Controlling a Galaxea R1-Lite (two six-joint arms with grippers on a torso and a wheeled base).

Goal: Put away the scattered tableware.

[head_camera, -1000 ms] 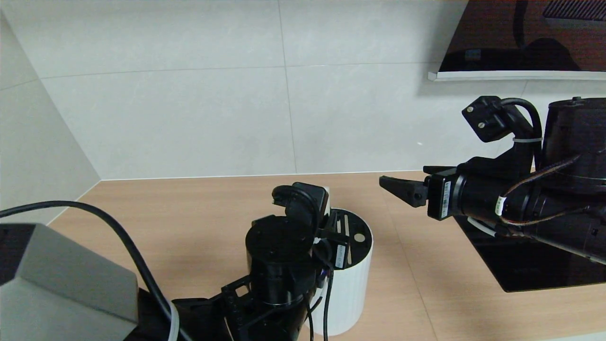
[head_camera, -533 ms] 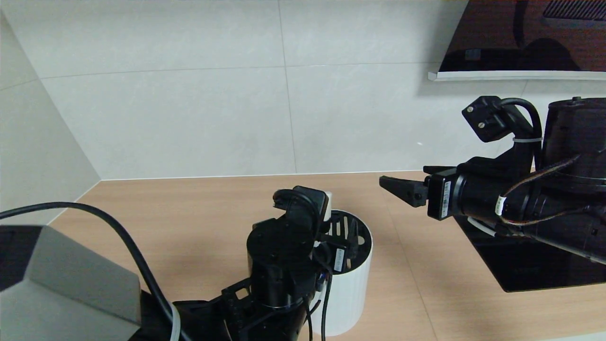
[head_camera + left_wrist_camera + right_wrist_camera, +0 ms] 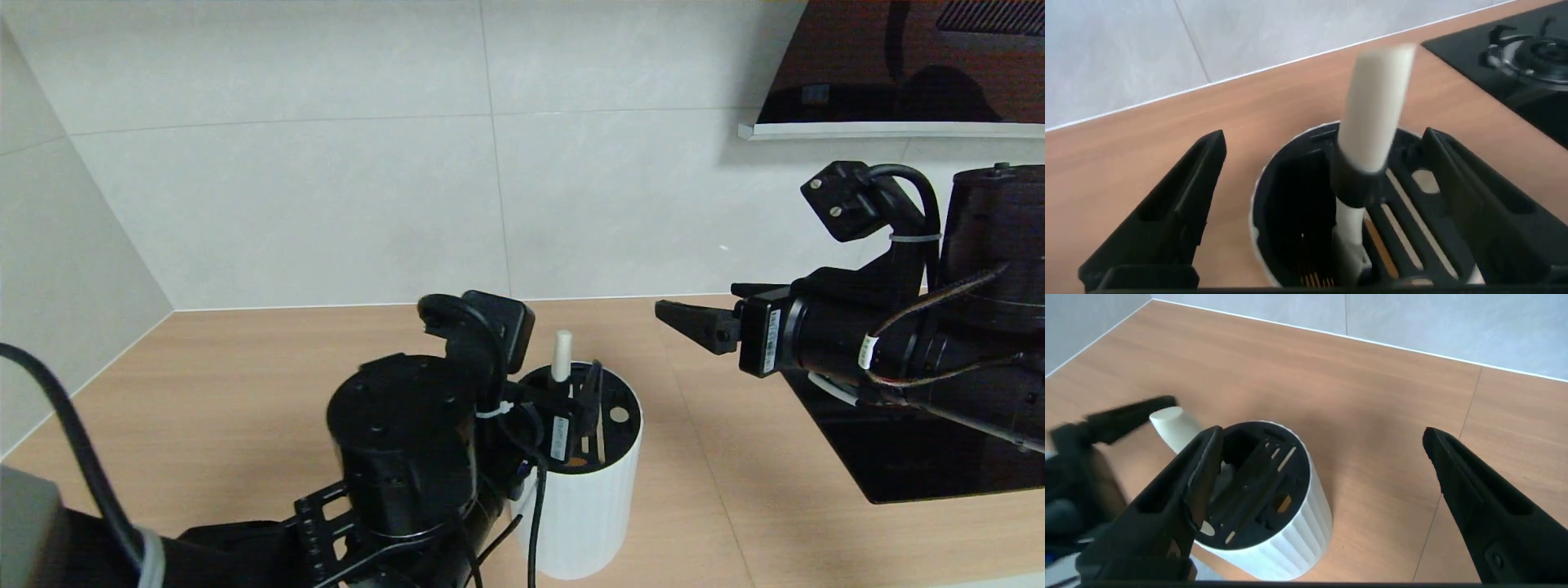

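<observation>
A white ribbed utensil holder with a black slotted top stands on the wooden counter. A utensil with a cream handle stands upright in it. My left gripper hovers at the holder's rim, open. In the left wrist view its fingers flank the cream handle with a wide gap on the left and a narrow one on the right, above the holder. My right gripper hangs open above the counter, right of the holder. The right wrist view looks down on the holder and handle, with the right gripper empty.
A black glass cooktop is set in the counter at the right, with a burner visible. A dark range hood hangs at the upper right. Tiled walls close the back and left. Bare counter lies left of and behind the holder.
My left arm has swung left and its wrist has risen, uncovering the cream handle standing in the holder. The right arm has barely moved.
</observation>
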